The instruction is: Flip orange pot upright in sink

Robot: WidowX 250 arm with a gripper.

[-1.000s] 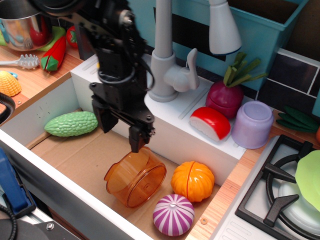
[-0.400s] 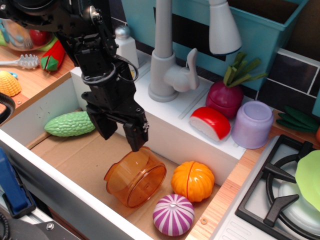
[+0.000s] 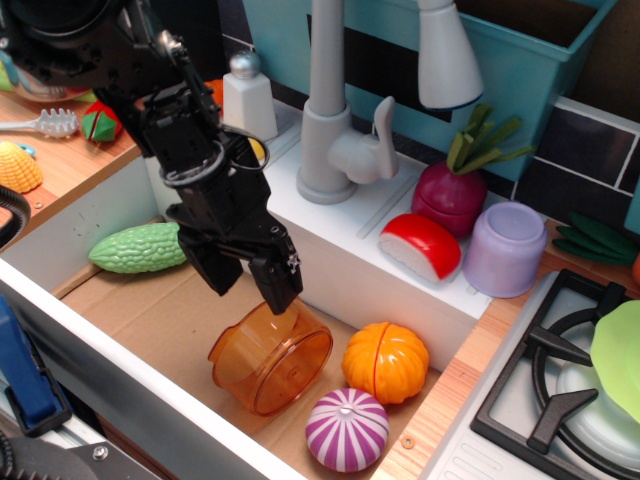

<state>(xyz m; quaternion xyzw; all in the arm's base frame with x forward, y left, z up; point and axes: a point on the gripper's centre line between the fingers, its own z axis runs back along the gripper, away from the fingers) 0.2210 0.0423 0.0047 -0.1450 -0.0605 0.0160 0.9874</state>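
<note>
Orange pot: the translucent orange plastic cylindrical pot [image 3: 270, 357] lies on its side on the brown floor of the sink, closed base facing the near right, open rimmed mouth toward the far left.
Sink: the large white rectangular basin [image 3: 360, 275] with a brown cardboard-like floor fills the middle of the scene; the pot sits right of the floor's centre, toward the near side.
Gripper: the black two-fingered gripper [image 3: 248, 286] hangs just above the far upper side of the pot, its jaws spread apart and holding nothing; the right finger's tip [image 3: 280, 295] is at the pot's wall, though actual contact cannot be told.
Neighbours in the sink: an opaque ribbed orange pumpkin-like toy [image 3: 385, 362] lies just right of the pot; a purple-and-white striped round toy [image 3: 347, 429] sits near right of it; a bumpy green gourd toy [image 3: 138, 247] rests at the far left of the floor, well apart from the pot.
Back ledge: a grey-white faucet [image 3: 340, 110] stands on the far rim, with a white shaker [image 3: 248, 98] to its left, and a red-and-white wedge toy [image 3: 421, 245], a dark red beet toy with green leaves [image 3: 452, 192] and a lilac cup [image 3: 504, 249] to its right.
</note>
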